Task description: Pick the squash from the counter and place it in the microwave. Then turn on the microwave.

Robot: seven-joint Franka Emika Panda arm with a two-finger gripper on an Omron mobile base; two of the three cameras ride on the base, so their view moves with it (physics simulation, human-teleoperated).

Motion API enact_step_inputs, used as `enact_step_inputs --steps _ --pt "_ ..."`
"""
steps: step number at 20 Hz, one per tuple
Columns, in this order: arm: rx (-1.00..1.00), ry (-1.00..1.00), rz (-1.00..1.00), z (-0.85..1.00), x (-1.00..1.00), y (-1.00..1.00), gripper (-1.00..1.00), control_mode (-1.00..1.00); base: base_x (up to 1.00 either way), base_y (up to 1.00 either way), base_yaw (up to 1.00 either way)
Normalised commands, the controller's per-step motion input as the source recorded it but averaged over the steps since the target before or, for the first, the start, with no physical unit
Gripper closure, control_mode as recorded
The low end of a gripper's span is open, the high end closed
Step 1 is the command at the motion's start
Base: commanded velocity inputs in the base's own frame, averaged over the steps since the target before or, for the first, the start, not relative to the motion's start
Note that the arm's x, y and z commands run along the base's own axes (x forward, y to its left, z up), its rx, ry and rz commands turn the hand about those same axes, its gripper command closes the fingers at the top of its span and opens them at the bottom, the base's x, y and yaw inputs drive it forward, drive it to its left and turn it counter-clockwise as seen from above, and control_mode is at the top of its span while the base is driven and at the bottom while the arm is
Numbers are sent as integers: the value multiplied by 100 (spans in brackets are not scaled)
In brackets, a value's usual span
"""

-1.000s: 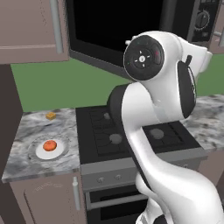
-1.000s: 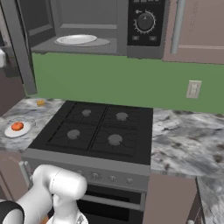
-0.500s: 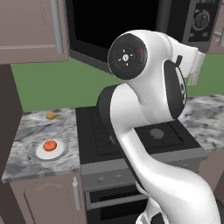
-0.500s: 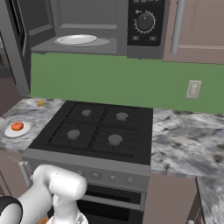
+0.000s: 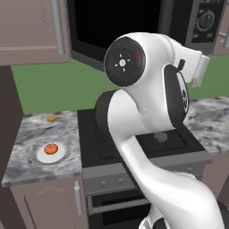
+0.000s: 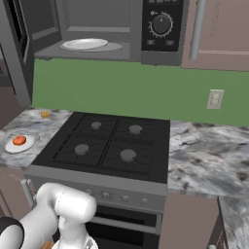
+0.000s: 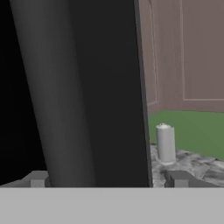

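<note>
The squash [image 5: 51, 148] is seen resting on a small white plate [image 5: 41, 156] on the counter [image 5: 27, 134], left of the black stove [image 6: 109, 146]. It is also visible in the right base view [image 6: 19, 140], on the same plate [image 6: 14, 146] at the far left of the stone top [image 6: 204, 160]. A tiny yellow-orange cube [image 5: 52, 118] lies further back on the counter, near the green wall, apart from the plate.

The microwave [image 6: 160, 29] is mounted above the stove. Its door [image 6: 17, 46] is swung open to the left, and a white dish [image 6: 85, 44] is seen inside the grey cavity. The control panel with its round dial [image 6: 161, 23] is on the right side of the box.

The gripper [image 7: 107, 180] is recorded in the hand view with its two finger tips [image 7: 37, 178] set wide apart at the bottom of the frame. Nothing is held between them. A tall dark bar [image 7: 61, 96], close to the camera, stands in the gap between the tips; contact with it cannot be judged. A small grey cylinder [image 7: 165, 142] is seen beyond on a marbled surface, against a green wall.

The squash is well apart from the gripper, down on the counter, and is not touched.
</note>
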Motion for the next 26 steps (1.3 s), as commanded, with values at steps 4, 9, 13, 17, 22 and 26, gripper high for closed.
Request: enact_step_inputs --steps 4,9,13,17,22,26 --pt "-1 -6 0 0 -48 -3 -100 -100 0 0 0" --pt "0 -7 3 0 -41 -17 -100 -100 0 0 0" --pt "-4 -6 3 -3 -30 0 -100 -100 0 0 0" --pt "-9 -4 3 -7 -24 3 -100 -100 0 0 0" --pt "-11 0 9 -13 -1 19 -100 -100 0 0 0" --pt "-10 0 12 -18 0 30 -100 -100 0 0 0"
